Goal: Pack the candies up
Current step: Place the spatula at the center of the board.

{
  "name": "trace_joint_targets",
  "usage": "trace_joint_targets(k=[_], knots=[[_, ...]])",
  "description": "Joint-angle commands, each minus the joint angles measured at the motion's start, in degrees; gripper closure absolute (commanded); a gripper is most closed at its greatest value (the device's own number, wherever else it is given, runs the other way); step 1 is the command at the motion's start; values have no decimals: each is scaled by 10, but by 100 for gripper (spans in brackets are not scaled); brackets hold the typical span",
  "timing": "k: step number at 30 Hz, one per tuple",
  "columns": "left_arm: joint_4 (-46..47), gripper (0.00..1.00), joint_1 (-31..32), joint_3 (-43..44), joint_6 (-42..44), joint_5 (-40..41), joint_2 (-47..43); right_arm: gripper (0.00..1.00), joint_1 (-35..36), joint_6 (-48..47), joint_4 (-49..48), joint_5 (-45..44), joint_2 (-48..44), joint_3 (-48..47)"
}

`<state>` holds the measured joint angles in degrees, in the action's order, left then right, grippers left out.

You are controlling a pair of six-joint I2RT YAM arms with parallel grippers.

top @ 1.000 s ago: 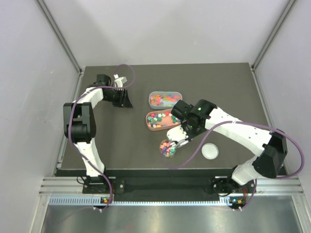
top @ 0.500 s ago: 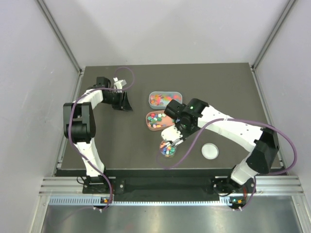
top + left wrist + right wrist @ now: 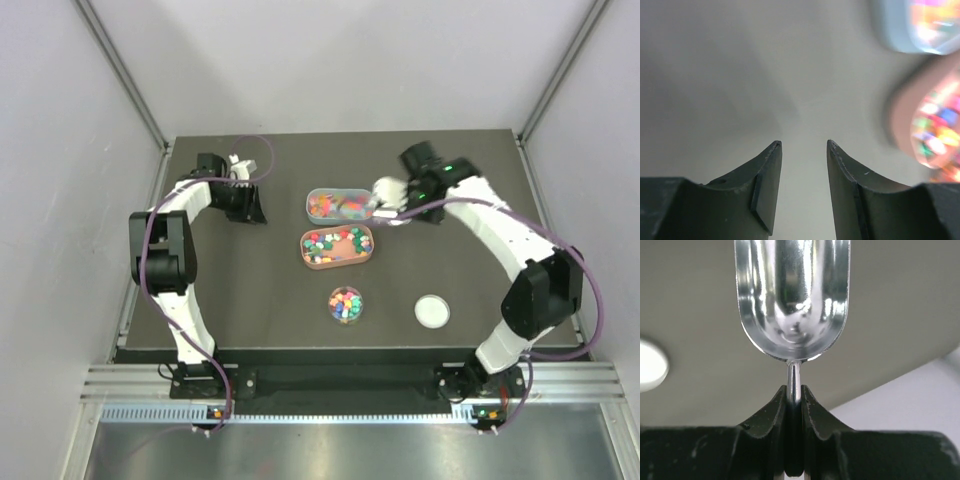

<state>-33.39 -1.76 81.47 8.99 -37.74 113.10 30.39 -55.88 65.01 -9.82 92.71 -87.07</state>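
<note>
- A dark surface (image 3: 250,300) inside a pale-walled booth; the task's things sit around its middle.
- The candies (image 3: 336,243) lie in a brown tray (image 3: 303,248) and a grey tray (image 3: 310,205) behind it. Some already lie in the small clear jar (image 3: 346,304) nearer the front edge.
- The jar's white lid (image 3: 432,311) lies to its right (still off).
- The right hand (image 3: 794,392) pinches the thin handle of an empty metal scoop (image 3: 792,300) at the grey tray's right end, seemingly on its way to put it down.
- The left hand (image 3: 804,150), partly open and holding nothing, sits near the far-left corner, out of the way.
</note>
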Motion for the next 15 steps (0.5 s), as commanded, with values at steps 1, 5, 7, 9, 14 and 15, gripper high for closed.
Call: trace_joint_targets(k=[1,5,7,9,14,15], knots=[[3,53,-1,28,-27,176,-12,100,-158,139,-80,75,31,-23],[6,52,-1,24,-24,274,-12,100,-298,248,-125,152,69,3],[9,52,-1,18,-24,298,-14,100,-361,270,-151,169,84,11],[5,51,-2,21,-25,316,-14,100,-386,289,-163,176,108,8],[13,50,-2,23,-48,318,-21,100,-423,324,-212,177,160,-11],[12,50,1,27,-49,313,-19,100,-423,325,-218,178,166,-10]])
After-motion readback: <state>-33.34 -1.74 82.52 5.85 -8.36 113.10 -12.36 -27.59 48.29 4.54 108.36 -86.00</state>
